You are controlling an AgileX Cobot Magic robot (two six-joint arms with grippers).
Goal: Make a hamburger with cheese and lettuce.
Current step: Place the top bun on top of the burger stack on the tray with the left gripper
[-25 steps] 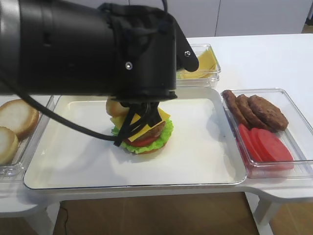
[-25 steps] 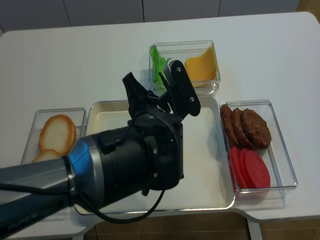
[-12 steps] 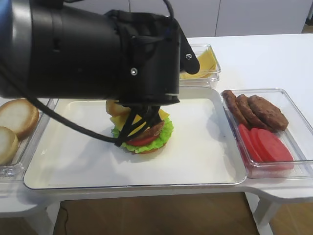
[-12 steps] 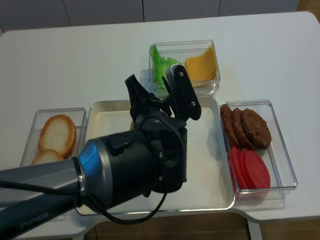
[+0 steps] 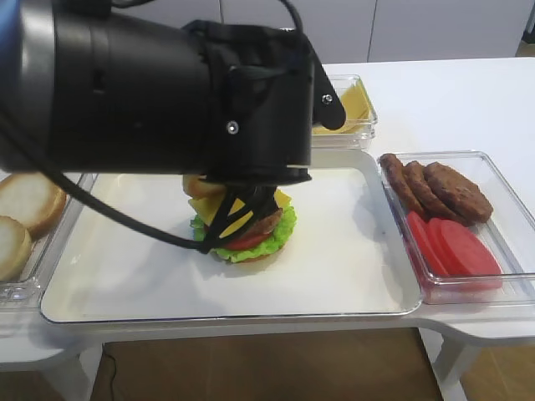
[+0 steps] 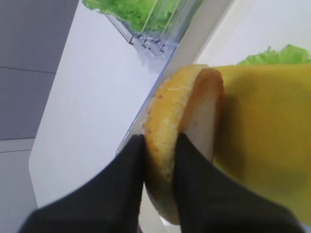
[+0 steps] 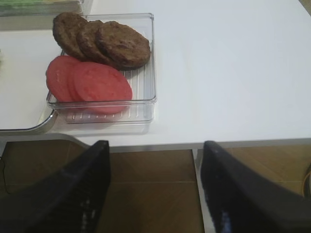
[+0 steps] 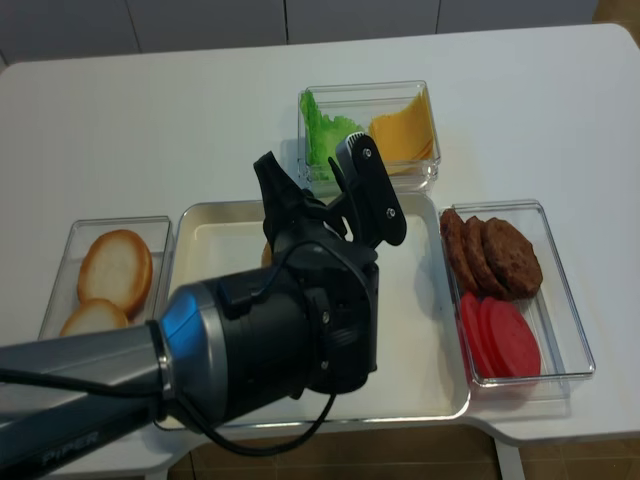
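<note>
1. Bun top (image 6: pixel 182 145) sits on its edge between the two dark fingers (image 6: pixel 119 189) of the left hand (image 6: pixel 155 184), which is squeezed tight on it
2. The bun top touches the cheese (image 6: pixel 265 141), a flat yellow square, and hangs at the cheese's far edge in the front view
3. The hamburger (image 5: pixel 244 227) stands near the middle of the white tray (image 5: pixel 351 267) on the worktop (image 8: pixel 150 120)
4. From the front you can see its layers: the cheese on the brown patty (image 5: pixel 266 224), then red tomato (image 5: pixel 242 241), then the lettuce (image 5: pixel 276 238), then the bun base at the bottom
5. The lettuce sticks out all round the stack like a green frill
6. The big black left arm (image 5: pixel 142 88) hangs over the tray and hides part of the hamburger
7. The right hand (image 7: pixel 155 194) is spread wide with nothing in it, out past the edge of the worktop
8. A clear box (image 7: pixel 146 92) just right of the tray holds three brown patties (image 7: pixel 102 41) and red tomato slices (image 7: pixel 90 82)
9. Another clear box (image 8: pixel 425 90) behind the tray holds green leaves (image 8: pixel 322 130) and yellow slices (image 8: pixel 405 135)
10. A box on the left (image 8: pixel 60 260) holds pale bun halves (image 8: pixel 115 268)
</note>
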